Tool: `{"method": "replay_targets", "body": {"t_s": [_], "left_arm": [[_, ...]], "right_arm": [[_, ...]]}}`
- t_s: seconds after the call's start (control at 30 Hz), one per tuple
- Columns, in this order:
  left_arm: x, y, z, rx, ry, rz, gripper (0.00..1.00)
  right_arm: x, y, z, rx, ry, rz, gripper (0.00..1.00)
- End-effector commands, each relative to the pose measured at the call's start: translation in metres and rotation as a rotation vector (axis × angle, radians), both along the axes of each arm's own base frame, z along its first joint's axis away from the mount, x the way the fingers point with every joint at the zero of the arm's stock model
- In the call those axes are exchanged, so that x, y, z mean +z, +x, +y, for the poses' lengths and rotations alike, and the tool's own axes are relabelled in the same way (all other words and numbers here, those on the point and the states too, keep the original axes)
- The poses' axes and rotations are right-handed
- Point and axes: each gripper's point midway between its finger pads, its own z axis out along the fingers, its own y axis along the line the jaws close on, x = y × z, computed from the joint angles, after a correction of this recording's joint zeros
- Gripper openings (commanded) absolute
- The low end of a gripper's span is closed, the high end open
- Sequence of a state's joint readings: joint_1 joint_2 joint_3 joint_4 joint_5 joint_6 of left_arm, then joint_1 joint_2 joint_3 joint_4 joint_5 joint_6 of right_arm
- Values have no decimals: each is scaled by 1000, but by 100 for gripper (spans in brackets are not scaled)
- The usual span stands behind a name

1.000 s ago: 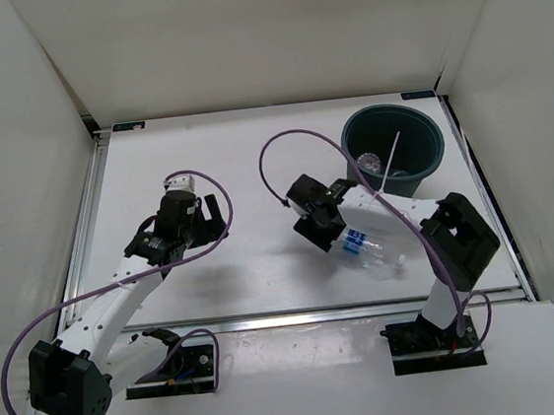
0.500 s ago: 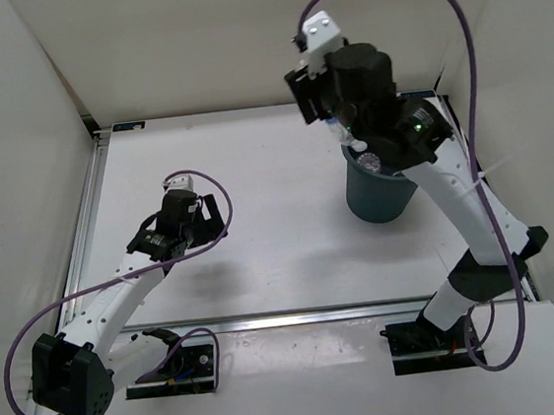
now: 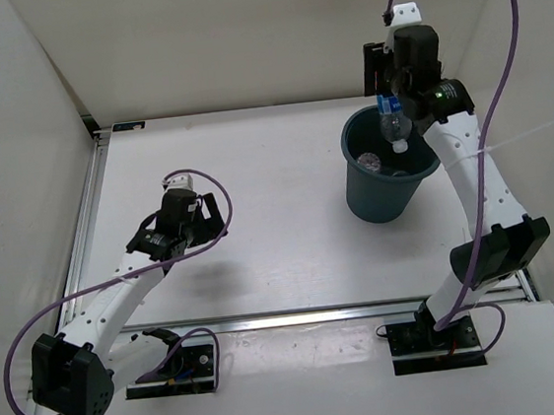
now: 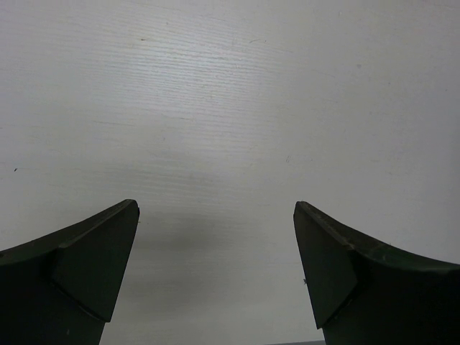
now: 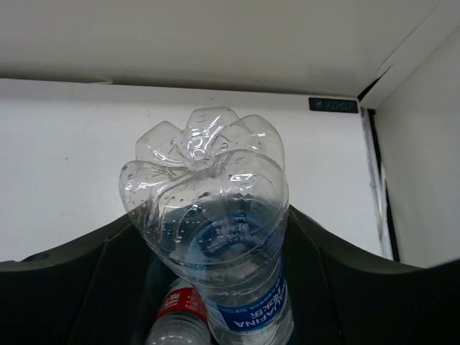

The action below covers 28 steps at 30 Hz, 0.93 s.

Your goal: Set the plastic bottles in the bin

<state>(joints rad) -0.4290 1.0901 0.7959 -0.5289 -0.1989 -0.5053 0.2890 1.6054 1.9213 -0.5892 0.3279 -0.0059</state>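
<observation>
Two fingers of the R gripper [image 3: 389,102] are spread wide, high above the bin [image 3: 370,193], w/ the blue-labelled bottle [image 5: 208,208] hung cap-down btwn them. A gap is seen at one side of its label, and the red-labelled bottle [image 5: 176,316] down in the bin is visible thru it. The blue one is yet judged pinched, not loose or barely touched. It is oriented cap-down, plumb over the opening, prob. so that it drops clean inside the rolled rim.

The bin is stood near the far R corner of the desk [image 3: 282,256], close to the R edge. Little room is seen btwn it and the side wall, so a straight lift is judged the safest exit.

The L gripper [image 4: 215,215] is held open w/ nothing in it, low over bare top toward the L edge, well apart from the bin. No bottle is seen outside the bin, so this drop is judged the last step.
</observation>
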Motion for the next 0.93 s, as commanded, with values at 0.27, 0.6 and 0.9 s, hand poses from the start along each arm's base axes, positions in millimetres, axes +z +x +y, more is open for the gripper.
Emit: {"method": "replay_targets", "body": {"t_s": [0.27,0.6,0.9], "left_arm": [[29,13,13,41,31,-63,100],[79,30,49,172,85,-179,100],[87,28,121,461,304,-184,100]], "right_arm": [[25,-24,-13,-135,240,-76,100],[-25,-79,1,37,522,331,100],[-38,-102,2,174,616,353,100]]}}
